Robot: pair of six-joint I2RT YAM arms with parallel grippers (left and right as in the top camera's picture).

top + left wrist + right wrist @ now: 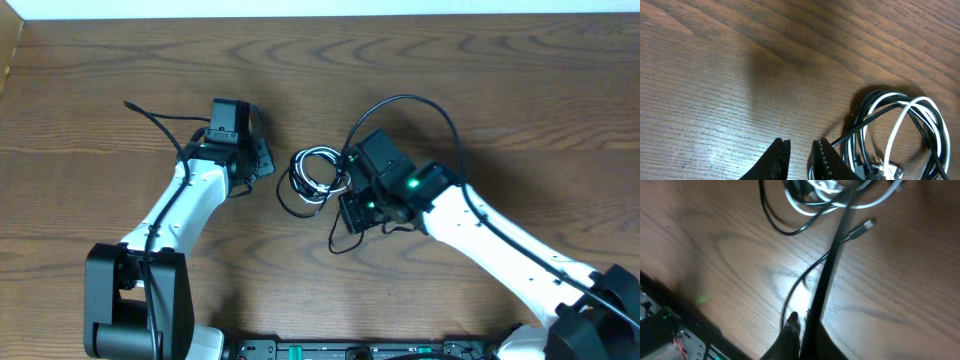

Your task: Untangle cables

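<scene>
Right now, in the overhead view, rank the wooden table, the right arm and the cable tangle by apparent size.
1. wooden table
2. right arm
3. cable tangle, clearly the smallest

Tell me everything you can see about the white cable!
The white cable is thin, smooth and shiny, like plastic. It lies in loose loops on the wooden table, wound through the black cables in one tangle. They touch it in many spots. A small plug seems to show at one end.

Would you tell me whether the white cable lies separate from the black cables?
No, the white cable is looped among the black cables in one bundle.
</scene>
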